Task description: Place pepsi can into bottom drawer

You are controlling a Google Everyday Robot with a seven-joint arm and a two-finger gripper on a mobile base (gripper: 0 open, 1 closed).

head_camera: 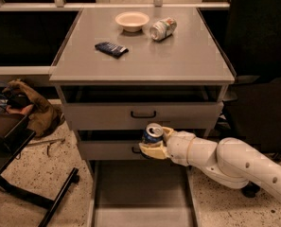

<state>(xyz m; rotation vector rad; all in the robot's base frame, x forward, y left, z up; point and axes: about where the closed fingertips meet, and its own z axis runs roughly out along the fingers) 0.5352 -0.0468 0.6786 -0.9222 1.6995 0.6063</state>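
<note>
My gripper [154, 143] is shut on the pepsi can [153, 134], a dark blue can with a silver top, held upright. It hangs in front of the middle drawer's handle, just above the back end of the open bottom drawer [141, 193]. That drawer is a long grey tray pulled out toward the camera, with nothing in it. My white arm [225, 162] reaches in from the lower right.
On the cabinet top [178, 60] lie a cream bowl [132, 20], a silvery can on its side [162, 28] and a dark snack packet [111, 49]. The upper drawer [142, 113] is closed. A brown bag [29, 109] and a black stand leg [59, 197] sit on the floor at left.
</note>
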